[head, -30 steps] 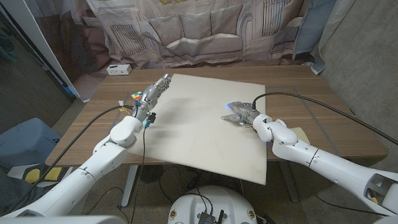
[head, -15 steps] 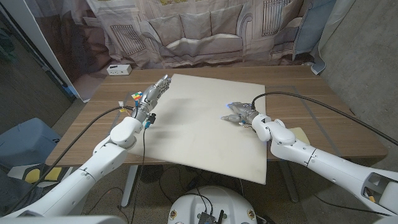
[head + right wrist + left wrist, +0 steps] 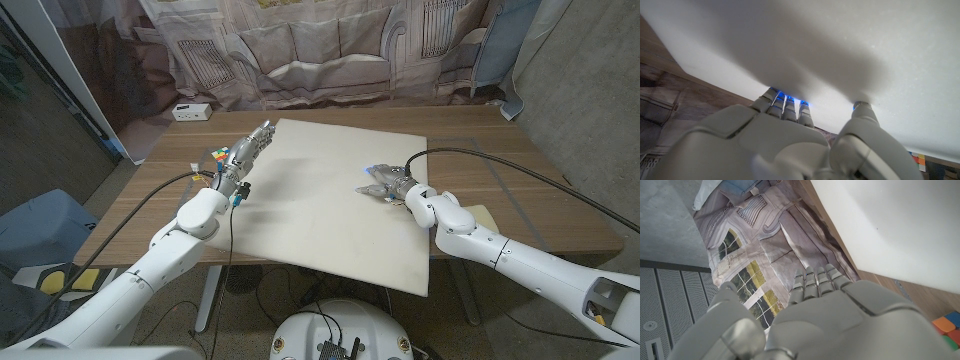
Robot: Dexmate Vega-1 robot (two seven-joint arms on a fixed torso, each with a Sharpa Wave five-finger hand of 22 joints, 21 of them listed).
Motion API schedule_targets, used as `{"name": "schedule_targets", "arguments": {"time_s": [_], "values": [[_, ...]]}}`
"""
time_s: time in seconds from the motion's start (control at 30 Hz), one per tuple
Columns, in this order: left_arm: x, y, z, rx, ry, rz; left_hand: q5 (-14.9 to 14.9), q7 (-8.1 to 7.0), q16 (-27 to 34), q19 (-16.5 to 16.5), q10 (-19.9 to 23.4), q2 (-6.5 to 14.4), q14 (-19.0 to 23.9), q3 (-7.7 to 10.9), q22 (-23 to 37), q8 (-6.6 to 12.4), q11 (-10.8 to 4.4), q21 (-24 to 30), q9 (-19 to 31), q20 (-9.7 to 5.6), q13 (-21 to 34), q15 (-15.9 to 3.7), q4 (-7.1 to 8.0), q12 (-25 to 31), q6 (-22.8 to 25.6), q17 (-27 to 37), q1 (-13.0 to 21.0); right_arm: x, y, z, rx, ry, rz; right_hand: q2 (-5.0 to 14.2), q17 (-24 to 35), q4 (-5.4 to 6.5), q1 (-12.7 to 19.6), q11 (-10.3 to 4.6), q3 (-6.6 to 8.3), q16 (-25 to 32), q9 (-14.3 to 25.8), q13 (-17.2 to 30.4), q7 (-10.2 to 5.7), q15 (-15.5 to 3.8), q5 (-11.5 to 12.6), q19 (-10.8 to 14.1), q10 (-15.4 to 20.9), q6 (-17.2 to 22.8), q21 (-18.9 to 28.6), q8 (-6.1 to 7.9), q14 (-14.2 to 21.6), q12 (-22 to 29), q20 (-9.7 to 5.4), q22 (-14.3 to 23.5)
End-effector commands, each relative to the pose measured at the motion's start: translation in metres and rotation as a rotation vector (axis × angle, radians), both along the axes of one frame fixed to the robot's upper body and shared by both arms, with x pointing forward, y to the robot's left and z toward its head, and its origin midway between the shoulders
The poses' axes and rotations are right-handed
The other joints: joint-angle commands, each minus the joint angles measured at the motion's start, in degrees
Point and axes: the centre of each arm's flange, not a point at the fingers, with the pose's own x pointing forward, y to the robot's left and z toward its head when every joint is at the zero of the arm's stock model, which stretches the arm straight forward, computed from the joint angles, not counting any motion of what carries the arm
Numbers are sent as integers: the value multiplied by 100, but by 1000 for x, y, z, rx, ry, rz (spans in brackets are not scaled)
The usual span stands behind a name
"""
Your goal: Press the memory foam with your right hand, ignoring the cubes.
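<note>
Right hand [image 3: 388, 183] is set fingers-down on the memory foam [image 3: 320, 215] at frame centre, spread, nothing held, for pressing; left hand [image 3: 245, 155], fingers extended and empty, is parked beside the cubes [image 3: 219, 157].

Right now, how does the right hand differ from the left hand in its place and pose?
The right hand is on the memory foam, fingertips down on its surface; the left hand is at the foam's left edge, beside the colored cubes. The right hand's fingers are bent down onto the foam; the left hand's fingers are stretched out straight. Both hands hold nothing.
</note>
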Motion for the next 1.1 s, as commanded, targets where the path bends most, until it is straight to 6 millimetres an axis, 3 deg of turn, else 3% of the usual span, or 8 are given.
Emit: {"name": "schedule_targets", "arguments": {"time_s": [0.03,1.1], "values": [[-1,-1,2,5,-2,-2,-5,7,2,-51,62,24,47,4,24,-6,3,0,28,22,6,-19,-30,-29,49,9,16,-4,0,8,2,-31,6,69,13,-11,124,-34,71,19,7,26,-14,-7,9,83,19,23,45,19,44,23,5,40],[5,0,4,-2,-7,-7,-6,3,1,-69,71,38,50,-2,24,-13,-1,-2,29,31,7,-19,-53,-36,57,9,5,-11,4,27,27,-93,30,58,20,21,166,-29,82,28,8,26,-15,-3,-9,102,34,-20,34,-10,52,30,20,42]]}}
